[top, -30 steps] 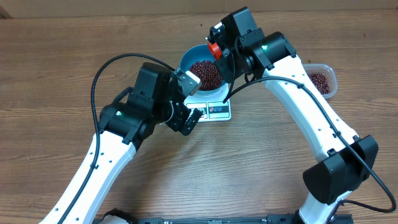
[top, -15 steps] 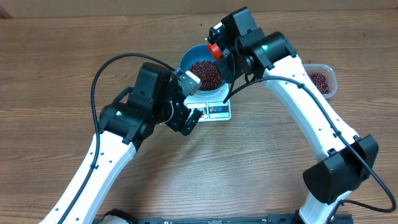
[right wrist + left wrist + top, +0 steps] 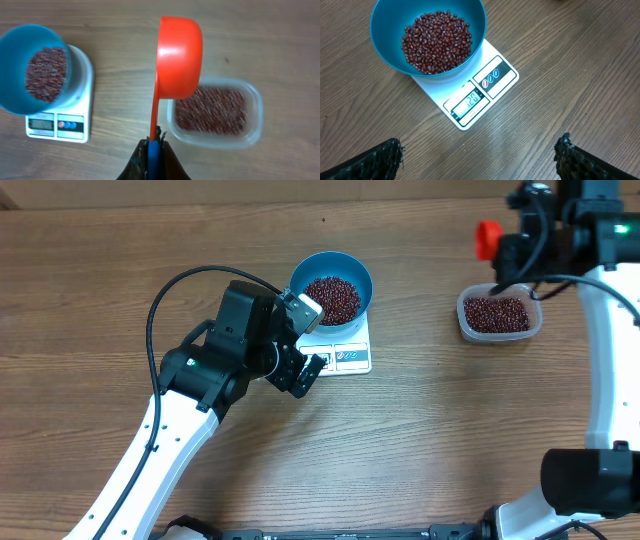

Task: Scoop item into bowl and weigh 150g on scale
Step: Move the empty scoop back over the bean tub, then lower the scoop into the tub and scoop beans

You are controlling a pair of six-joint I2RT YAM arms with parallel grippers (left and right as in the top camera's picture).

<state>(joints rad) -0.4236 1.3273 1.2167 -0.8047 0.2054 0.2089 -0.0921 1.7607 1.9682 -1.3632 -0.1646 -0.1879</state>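
Beans (image 3: 331,297) fill the blue bowl (image 3: 364,280), which sits on the white scale (image 3: 348,357) just above the centre of the overhead frame. More lie in the clear tub (image 3: 500,315) at upper right. Everything rests on a brown wood-grain table (image 3: 420,440), and I see a paler strip along the frame's top edge. My left hand (image 3: 477,157) hangs spread wide by the scale's left edge, holding nothing. My right hand (image 3: 154,150) is clamped on the blue handle tip of the orange scoop (image 3: 179,55), held over the tub's left edge.
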